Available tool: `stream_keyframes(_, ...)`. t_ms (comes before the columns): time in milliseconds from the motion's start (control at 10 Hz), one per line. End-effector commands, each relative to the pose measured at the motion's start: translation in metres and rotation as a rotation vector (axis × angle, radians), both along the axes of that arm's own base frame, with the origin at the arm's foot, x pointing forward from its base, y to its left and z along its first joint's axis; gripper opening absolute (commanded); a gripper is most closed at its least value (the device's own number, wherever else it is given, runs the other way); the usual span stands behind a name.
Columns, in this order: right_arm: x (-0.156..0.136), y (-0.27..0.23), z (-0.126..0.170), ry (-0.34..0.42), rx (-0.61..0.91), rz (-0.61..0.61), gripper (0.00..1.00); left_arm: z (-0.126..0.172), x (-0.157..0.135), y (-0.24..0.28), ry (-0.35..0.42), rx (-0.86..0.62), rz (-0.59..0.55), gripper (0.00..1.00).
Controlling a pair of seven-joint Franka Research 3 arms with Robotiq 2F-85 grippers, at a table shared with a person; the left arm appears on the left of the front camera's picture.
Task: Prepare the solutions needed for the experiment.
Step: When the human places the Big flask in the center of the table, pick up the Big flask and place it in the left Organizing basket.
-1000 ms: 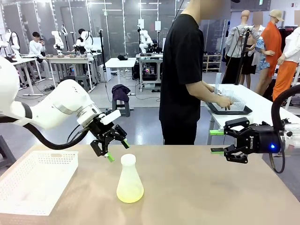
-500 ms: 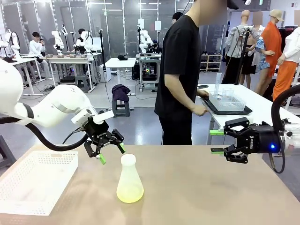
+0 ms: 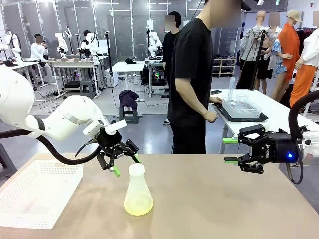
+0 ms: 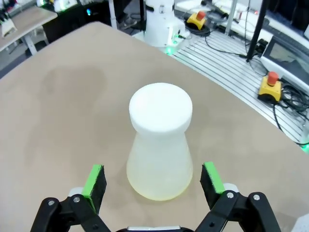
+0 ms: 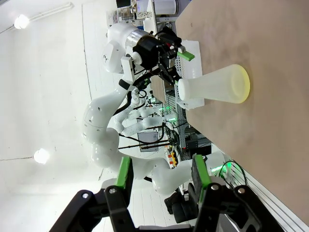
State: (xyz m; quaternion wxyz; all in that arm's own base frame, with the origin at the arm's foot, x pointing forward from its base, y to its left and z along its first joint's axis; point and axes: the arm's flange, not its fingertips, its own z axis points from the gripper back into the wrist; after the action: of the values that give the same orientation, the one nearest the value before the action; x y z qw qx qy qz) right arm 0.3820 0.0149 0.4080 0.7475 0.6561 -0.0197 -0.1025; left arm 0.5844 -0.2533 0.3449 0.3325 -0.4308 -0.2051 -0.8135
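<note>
A frosted plastic conical flask (image 3: 137,193) stands upright in the middle of the table, closed by a white round cap (image 3: 136,169). A little pale yellow solution (image 3: 138,206) tints its base; the same flask (image 4: 160,145) sits between my left fingers' line of sight, and the flask (image 5: 216,89) lies sideways in the right wrist view. My left gripper (image 3: 126,165) hovers open just behind and left of the cap, apart from it. My right gripper (image 3: 230,150) hangs open at the table's right edge, nothing between its green pads.
A white perforated basket (image 3: 37,191) lies at the table's left front. A person in a black shirt (image 3: 192,79) stands beyond the far edge, a hand at a tray of clear labware (image 3: 241,107) on a side table.
My left gripper swung left and then came back right, ending closer to the flask's cap. The person turned from the tray and drew the hand back. The right arm stayed still.
</note>
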Motion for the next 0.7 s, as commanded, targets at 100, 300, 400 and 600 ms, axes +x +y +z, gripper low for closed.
stream_keyframes(100,0.0,0.0,0.001,-0.004,0.004,-0.005,0.63,-0.012,0.007,-0.009,0.035,-0.07,-0.051,1.0)
stream_keyframes(300,0.0,0.0,0.001,-0.004,0.004,-0.005,0.63,-0.02,0.004,-0.012,0.072,-0.088,-0.075,1.0)
stream_keyframes(400,0.0,0.0,0.001,-0.004,0.004,-0.005,0.63,-0.023,0.002,-0.012,0.091,-0.109,-0.073,1.0)
stream_keyframes(600,0.0,0.0,0.001,-0.004,0.004,-0.005,0.63,-0.029,-0.001,-0.017,0.14,-0.146,-0.082,1.0)
